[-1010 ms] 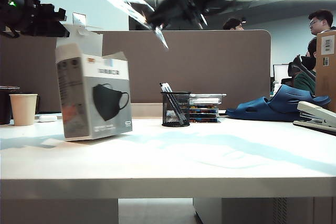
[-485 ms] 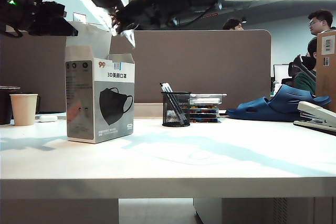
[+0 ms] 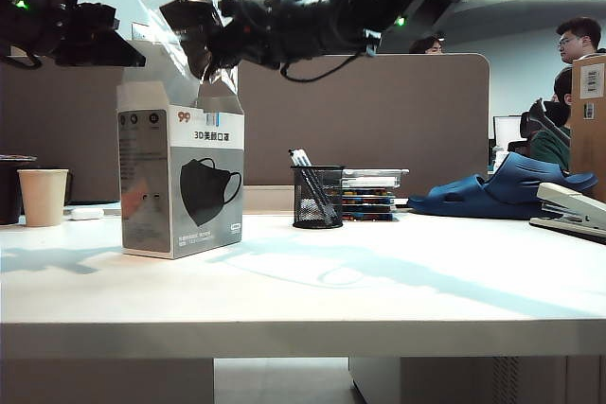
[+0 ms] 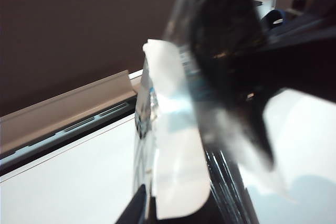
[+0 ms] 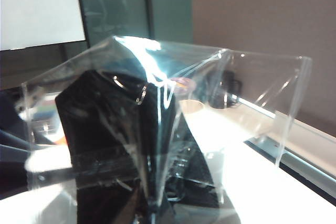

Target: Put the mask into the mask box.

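The mask box (image 3: pixel 180 182) stands upright on the left of the table, white and grey with a printed black mask picture. My left gripper (image 3: pixel 128 52) is shut on its raised white top flap (image 3: pixel 156 68). In the left wrist view the flap (image 4: pixel 176 156) sits pinched in that gripper (image 4: pixel 149 203). The mask (image 3: pixel 185 26), black inside a shiny clear wrapper, hangs just above the box's open top. My right gripper (image 3: pixel 225 44) is shut on it. In the right wrist view the mask (image 5: pixel 105 129) fills the frame and hides most of the right gripper (image 5: pixel 157 203).
A paper cup (image 3: pixel 43 196) stands left of the box. A mesh pen holder (image 3: pixel 316 196), a stack of flat cases (image 3: pixel 369 194), blue slippers (image 3: pixel 507 186) and a stapler (image 3: pixel 573 210) lie to the right. A brown partition (image 3: pixel 379 111) runs behind the table.
The box, tilted a second ago, now stands upright. My right arm has swung left and turned, bringing the mask from mid-air to just over the box's open top.
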`<action>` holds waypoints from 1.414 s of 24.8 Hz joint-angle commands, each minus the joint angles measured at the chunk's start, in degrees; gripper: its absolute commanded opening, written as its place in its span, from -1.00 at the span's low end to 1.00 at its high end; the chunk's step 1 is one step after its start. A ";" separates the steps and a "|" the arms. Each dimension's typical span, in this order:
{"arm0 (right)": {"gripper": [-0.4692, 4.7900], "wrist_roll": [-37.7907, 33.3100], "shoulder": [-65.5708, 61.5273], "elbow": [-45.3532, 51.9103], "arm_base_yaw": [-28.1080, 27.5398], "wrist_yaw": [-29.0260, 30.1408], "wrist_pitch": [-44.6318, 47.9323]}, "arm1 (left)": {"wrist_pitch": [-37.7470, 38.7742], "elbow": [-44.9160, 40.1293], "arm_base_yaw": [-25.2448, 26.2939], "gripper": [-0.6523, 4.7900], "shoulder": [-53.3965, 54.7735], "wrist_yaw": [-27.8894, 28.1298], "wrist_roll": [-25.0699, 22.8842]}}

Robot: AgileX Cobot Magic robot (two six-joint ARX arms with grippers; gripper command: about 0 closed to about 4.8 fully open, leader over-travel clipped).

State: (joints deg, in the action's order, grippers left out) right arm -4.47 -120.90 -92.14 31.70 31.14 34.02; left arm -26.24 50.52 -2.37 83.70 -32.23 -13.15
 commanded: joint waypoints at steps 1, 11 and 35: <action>-0.84 -0.09 -1.70 -0.17 1.29 -1.84 4.59 | 0.83 0.09 -0.04 -0.78 -0.09 -1.64 3.23; -0.84 -0.04 -6.71 -0.20 4.13 -8.52 9.92 | -0.52 0.09 -0.04 -0.78 -0.11 -1.73 11.58; 0.24 0.00 -0.74 -0.17 3.30 -8.07 -12.20 | -1.31 0.09 0.02 -0.78 -0.11 -0.98 12.31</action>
State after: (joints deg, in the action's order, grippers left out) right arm -4.47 -122.83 -92.23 34.98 22.76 23.59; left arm -27.20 50.52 -2.31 83.72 -33.17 -1.17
